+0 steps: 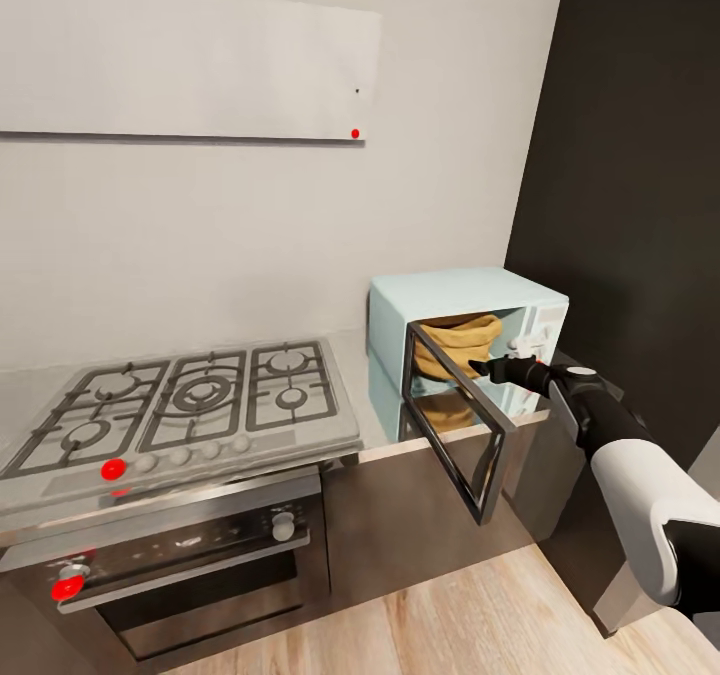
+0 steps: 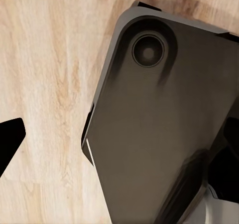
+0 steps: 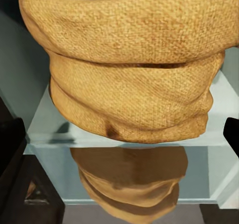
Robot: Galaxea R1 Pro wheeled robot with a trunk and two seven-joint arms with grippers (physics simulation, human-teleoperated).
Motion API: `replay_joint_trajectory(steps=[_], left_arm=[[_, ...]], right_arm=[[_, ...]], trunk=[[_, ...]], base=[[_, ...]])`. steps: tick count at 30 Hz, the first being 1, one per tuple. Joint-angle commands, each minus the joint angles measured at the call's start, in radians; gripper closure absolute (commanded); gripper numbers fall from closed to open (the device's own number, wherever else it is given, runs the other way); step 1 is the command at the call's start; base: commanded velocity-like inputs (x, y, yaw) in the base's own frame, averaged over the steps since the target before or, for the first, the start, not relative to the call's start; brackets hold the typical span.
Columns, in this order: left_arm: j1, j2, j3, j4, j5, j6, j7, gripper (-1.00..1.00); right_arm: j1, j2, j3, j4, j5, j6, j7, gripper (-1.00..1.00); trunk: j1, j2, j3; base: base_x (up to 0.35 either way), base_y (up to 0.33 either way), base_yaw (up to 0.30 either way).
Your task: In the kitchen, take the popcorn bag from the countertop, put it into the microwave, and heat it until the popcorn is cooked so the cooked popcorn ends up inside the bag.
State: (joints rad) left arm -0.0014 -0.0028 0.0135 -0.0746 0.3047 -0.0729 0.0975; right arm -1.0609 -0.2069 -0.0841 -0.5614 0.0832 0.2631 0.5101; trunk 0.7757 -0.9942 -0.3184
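The pale mint-blue microwave (image 1: 440,290) stands on the grey countertop (image 1: 358,380) beside the hob, its dark glass door (image 1: 455,435) swung wide open toward me. The tan popcorn bag (image 1: 455,340) sits upright inside on the microwave floor; in the right wrist view the popcorn bag (image 3: 129,79) looms close, mirrored in the glossy floor below it. My right gripper (image 1: 482,365) hovers at the mouth of the cavity, open, its fingers (image 3: 10,139) spread to either side of the bag without touching it. My left gripper (image 2: 119,144) hangs open over the wooden floor and my own base.
A gas hob (image 1: 190,400) with grey grates lies left of the microwave, above a built-in oven (image 1: 190,555). A tall dark cabinet (image 1: 640,205) rises right of the microwave. A wall cupboard (image 1: 190,65) hangs overhead. The open door juts out over the wooden floor (image 1: 450,615).
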Motion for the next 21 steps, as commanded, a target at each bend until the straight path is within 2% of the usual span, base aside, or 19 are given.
replay_joint_trajectory(steps=[1, 13, 21], left_arm=[[0.0, 0.0, 0.001, -0.001, 0.004, -0.002, 0.002, -1.0], [0.0, 0.0, 0.001, 0.0, 0.004, -0.002, 0.001, -1.0], [0.0, 0.001, 0.0, 0.0, 0.004, -0.002, 0.001, -1.0]], right_arm=[[-0.001, 0.002, -0.007, -0.001, 0.009, 0.006, 0.007, -1.0], [-0.001, 0.004, -0.006, -0.001, 0.01, 0.011, 0.001, -1.0], [-0.001, 0.007, -0.006, 0.007, 0.012, 0.004, 0.003, -1.0]], trunk=[[0.0, -0.001, -0.001], [0.0, -0.001, -0.001], [0.0, -0.001, -0.001]], base=[[0.0, 0.0, 0.0], [0.009, 0.0, 0.0], [0.294, 0.0, 0.0]])
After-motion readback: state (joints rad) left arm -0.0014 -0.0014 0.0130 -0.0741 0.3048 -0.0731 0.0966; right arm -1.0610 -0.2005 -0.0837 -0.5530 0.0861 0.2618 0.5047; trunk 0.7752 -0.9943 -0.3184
